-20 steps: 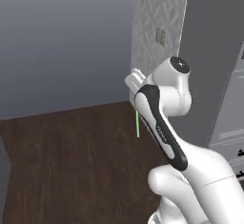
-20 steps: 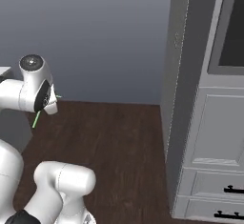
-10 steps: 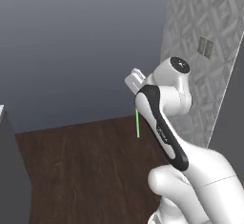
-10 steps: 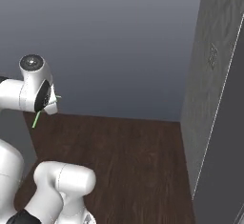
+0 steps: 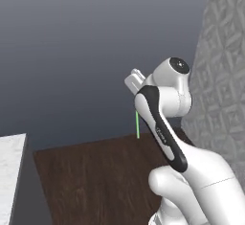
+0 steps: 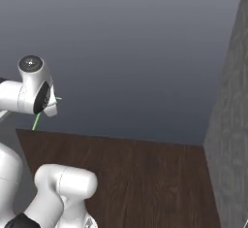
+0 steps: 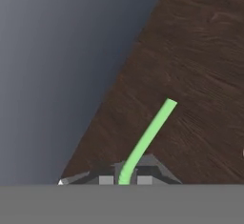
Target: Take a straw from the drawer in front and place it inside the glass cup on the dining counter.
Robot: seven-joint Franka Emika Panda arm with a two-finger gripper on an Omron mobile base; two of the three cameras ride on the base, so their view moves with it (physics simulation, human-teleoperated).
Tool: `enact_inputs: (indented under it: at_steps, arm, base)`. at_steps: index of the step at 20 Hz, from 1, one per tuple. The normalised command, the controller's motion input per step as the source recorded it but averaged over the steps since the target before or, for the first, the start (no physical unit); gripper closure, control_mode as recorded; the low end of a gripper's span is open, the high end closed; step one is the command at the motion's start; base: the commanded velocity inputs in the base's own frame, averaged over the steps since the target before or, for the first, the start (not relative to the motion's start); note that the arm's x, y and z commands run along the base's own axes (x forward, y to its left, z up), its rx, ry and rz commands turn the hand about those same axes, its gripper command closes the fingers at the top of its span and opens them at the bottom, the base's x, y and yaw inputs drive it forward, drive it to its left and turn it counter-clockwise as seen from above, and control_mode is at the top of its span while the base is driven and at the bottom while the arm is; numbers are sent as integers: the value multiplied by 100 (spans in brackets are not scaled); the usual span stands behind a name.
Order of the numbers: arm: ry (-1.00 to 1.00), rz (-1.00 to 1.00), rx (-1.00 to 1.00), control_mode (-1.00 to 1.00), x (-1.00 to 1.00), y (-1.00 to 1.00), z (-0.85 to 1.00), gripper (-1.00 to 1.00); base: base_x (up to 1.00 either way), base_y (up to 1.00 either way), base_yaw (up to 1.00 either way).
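Item: straw [image 7: 145, 140] — thin, light green, slightly bent near the claw in the hand view. Pinched near its upper end in the closed claw [image 7: 125, 179], one dark fingertip on either side; the free end reaches out over the dark wood floor [image 7: 200, 75]

Same straw, left base view [image 5: 138, 125] — hangs straight down below the arm's wrist, upright, clear of the floor. Right base view [image 6: 36, 121] — a short green length slants down and to the left from beside the wrist

Item: claw, left base view [image 5: 135, 105] — carried high, close against the folded white arm, above the floor; its fingers are mostly hidden by the wrist housing here

Item: counter [image 5: 10, 171] — corner of a white marbled slab with faint grey veining and a thick edge, at the lower left of the left base view, well apart from the straw

Item: patterned grey wall panel [image 5: 222, 66] — right side of the left base view, behind the arm

Item: dark grey panel [image 6: 232, 125] — right edge of the right base view, standing on the floor

Backdrop: plain grey wall [image 6: 135, 47]
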Motion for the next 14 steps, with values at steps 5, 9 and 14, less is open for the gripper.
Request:
enact_inputs:
  at_steps: [5, 9, 14]
  arm:
    - [0, 0, 0, 100, 0, 0, 0, 100]
    - [0, 0, 0, 100, 0, 0, 0, 100]
    - [0, 0, 0, 100, 0, 0, 0, 100]
  base:
    - [100, 13, 15]
    - [100, 0, 33]
    - [100, 0, 51]
